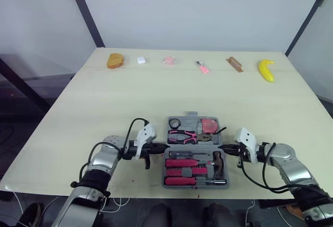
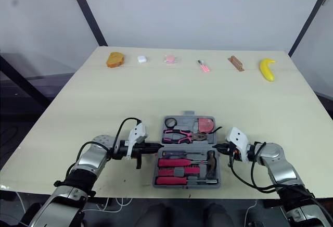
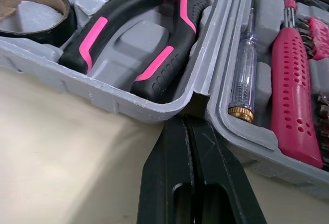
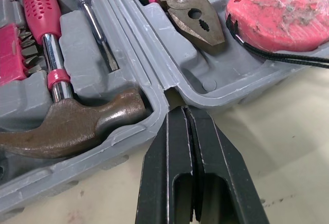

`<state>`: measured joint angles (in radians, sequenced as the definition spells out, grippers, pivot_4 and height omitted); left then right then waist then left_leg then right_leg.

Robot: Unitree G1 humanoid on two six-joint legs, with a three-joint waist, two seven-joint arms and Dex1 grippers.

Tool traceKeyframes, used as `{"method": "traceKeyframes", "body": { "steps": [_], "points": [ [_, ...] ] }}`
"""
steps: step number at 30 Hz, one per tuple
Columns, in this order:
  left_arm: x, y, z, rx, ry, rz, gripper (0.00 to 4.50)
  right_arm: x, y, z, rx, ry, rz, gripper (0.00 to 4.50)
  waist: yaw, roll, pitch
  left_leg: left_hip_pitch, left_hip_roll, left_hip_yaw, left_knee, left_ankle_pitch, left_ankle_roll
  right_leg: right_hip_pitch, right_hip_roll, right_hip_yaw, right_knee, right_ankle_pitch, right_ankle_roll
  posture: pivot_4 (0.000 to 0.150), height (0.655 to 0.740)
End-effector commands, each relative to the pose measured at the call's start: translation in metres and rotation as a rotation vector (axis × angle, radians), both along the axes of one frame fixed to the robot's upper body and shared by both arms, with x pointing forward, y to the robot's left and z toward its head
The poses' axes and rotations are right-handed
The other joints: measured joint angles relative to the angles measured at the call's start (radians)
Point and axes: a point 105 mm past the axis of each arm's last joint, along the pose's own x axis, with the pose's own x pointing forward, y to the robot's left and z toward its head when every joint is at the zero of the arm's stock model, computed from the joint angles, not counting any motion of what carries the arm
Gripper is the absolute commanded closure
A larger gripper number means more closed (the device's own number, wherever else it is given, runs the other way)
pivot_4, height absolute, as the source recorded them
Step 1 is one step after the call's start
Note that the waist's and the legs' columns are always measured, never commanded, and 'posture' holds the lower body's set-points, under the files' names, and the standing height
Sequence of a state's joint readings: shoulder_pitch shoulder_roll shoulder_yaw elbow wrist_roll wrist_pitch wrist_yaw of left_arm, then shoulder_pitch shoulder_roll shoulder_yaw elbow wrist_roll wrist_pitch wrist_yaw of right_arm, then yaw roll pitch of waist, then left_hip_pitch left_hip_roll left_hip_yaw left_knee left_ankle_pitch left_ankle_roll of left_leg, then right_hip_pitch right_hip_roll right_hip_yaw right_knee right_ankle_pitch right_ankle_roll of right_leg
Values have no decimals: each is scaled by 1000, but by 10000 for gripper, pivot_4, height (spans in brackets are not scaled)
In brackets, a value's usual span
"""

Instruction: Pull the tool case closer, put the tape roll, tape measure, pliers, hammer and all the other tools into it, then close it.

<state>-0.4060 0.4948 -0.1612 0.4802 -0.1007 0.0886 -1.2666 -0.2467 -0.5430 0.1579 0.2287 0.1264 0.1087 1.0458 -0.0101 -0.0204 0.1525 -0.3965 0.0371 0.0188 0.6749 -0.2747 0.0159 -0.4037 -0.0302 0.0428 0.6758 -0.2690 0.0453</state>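
Note:
The grey tool case (image 1: 165, 174) lies open near the table's front edge. Its far half holds the black tape roll (image 1: 174, 123), the pink-handled pliers (image 1: 182, 136) and the red tape measure (image 1: 209, 125). The near half holds the hammer (image 4: 72, 129), a pink screwdriver (image 3: 295, 80) and a clear tester screwdriver (image 3: 244, 70). My left gripper (image 1: 163, 146) is shut, its tip at the hinge notch on the case's left side (image 3: 128, 103). My right gripper (image 1: 221, 147) is shut too, with its tip at the hinge notch on the right side.
Along the table's far edge lie a brown bread piece (image 1: 115, 60), a white block (image 1: 141, 59), a pink item (image 1: 168, 60), a small pink tool (image 1: 202, 67), a brown block (image 1: 234, 64) and a banana (image 1: 266, 70). The case sits close to the table's front edge.

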Motion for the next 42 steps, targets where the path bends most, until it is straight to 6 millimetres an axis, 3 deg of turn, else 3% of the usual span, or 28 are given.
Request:
{"method": "traceKeyframes", "body": {
  "steps": [1, 11, 42],
  "points": [
    [-20, -15, -13, 9, 70, -103, 44607, -10, 12, 3, 30, 16, 69, 45000, 0, 0, 0, 0, 0, 0, 0, 0, 0, 0, 0, 0, 0, 0, 0, 1500, 7400],
    [-26, -10, -16, 27, 83, -107, 44607, -23, 16, -1, 41, 79, 103, 45000, -2, 0, 0, 0, 0, 0, 0, 0, 0, 0, 0, 0, 0, 0, 0, 1500, 7400],
    [-28, 5, -19, 57, 87, -68, 44607, -24, 23, -3, 51, 88, 122, 45000, -6, 1, -1, 1, 1, 0, 0, 0, 0, 0, 1, 1, 1, 0, 0, 1500, 7400]
  ]
}}
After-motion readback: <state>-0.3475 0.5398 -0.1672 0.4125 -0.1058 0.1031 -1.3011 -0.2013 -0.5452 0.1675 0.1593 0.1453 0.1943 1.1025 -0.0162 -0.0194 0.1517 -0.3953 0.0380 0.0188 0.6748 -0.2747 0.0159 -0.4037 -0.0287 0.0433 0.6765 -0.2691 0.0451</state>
